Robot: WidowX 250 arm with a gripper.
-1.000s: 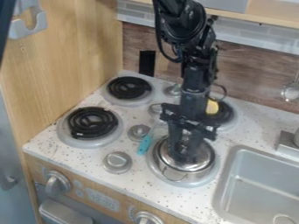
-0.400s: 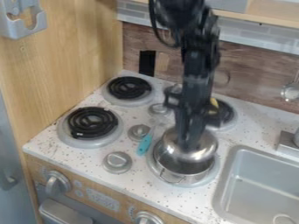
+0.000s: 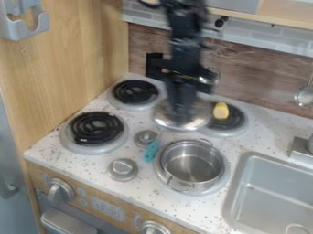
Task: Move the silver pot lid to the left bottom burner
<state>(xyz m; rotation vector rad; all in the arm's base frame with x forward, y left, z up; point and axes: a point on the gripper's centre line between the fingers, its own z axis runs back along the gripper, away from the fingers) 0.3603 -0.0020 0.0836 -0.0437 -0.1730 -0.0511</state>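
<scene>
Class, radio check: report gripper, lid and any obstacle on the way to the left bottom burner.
Gripper holding silver lid aloft. Pot uncovered. Blue-handled utensil between pot and target burner, probably low enough to pass over.

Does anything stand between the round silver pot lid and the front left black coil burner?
Yes, low down: a silver knob and, beside it, a turquoise-handled utensil. The lid looks raised above them.

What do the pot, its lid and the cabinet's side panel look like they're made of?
The pot and lid look like shiny metal, probably steel, given their silvery reflections. The side panel shows pale grain: wood or a wood-look laminate.
</scene>
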